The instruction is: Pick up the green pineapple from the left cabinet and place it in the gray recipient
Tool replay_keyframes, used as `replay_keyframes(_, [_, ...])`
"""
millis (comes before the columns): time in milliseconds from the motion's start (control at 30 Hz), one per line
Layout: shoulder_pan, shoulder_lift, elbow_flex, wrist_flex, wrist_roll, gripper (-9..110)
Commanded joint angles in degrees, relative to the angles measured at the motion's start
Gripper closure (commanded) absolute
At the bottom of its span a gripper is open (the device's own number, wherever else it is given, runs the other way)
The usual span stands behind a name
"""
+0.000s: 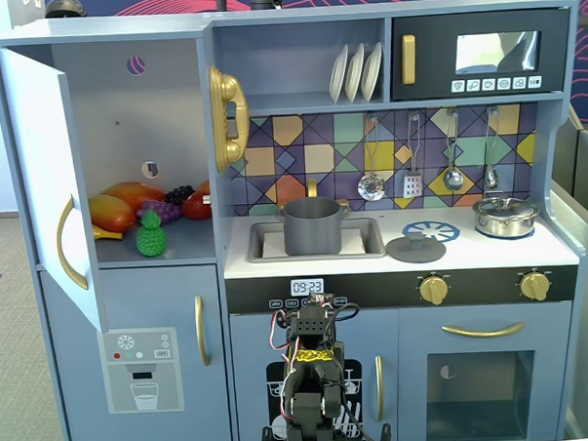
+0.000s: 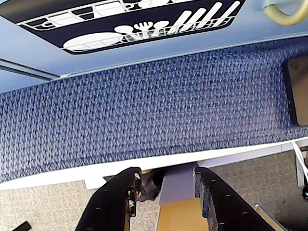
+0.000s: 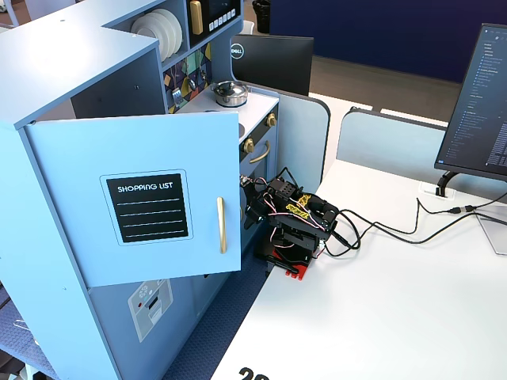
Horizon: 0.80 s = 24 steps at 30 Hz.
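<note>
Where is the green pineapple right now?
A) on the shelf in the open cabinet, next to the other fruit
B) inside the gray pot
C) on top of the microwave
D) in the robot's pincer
A: in a fixed view the green pineapple stands on the shelf of the open left cabinet, in front of the other toy fruit, while the pincer holds nothing.

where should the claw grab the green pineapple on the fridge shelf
Grip the green pineapple across its bumpy round body, below the short crown. It stands upright at the front edge of the left cabinet shelf, door open, so come in from the front; the other fruit crowds behind and beside it.
</note>
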Motion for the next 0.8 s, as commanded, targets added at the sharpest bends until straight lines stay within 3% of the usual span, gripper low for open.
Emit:
replay_keyframes(0, [2.81, -0.35, 0.0, 10.11, -0.62, 101])
replay_keyframes(400, [0.09, -0.35, -0.53, 7.82, -3.34, 101])
replay_keyframes(567, [-22.32, -3.87, -11.16, -6.94, 6.06, 101])
replay_keyframes(767, [-44.65, -16.96, -26.46, -38.32, 0.0, 101])
